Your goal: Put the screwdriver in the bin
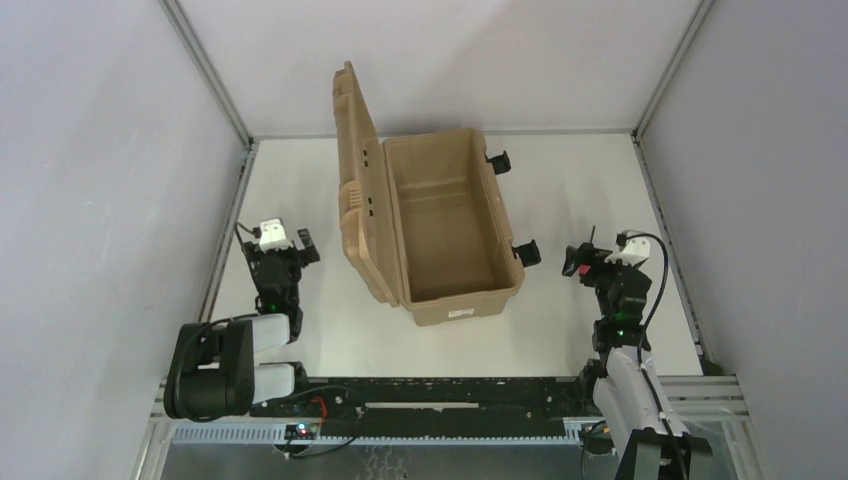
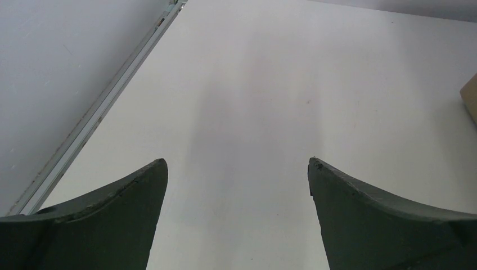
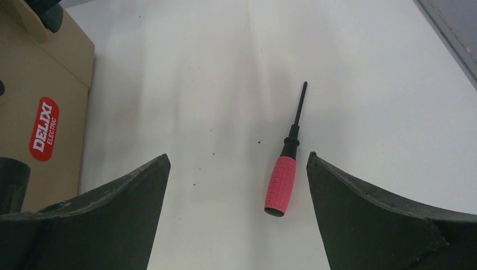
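Note:
The screwdriver (image 3: 284,169), with a red handle and a thin black shaft, lies flat on the white table. It is between my right gripper's open fingers, close to the right one, with its shaft pointing away. My right gripper (image 3: 236,160) is open and empty, hovering just right of the bin (image 3: 45,101). In the top view the right gripper (image 1: 585,262) covers most of the screwdriver. The tan bin (image 1: 465,305) stands mid-table with its ribbed lid (image 1: 352,180) swung open to the left. My left gripper (image 1: 285,250) is open and empty over bare table left of the bin.
Two black latches (image 1: 525,252) hang off the bin's right side. A red DELIXI sticker (image 3: 44,128) is on the bin wall. Grey walls and metal rails (image 1: 225,230) bound the table. A bin corner (image 2: 471,98) shows at the right edge of the left wrist view.

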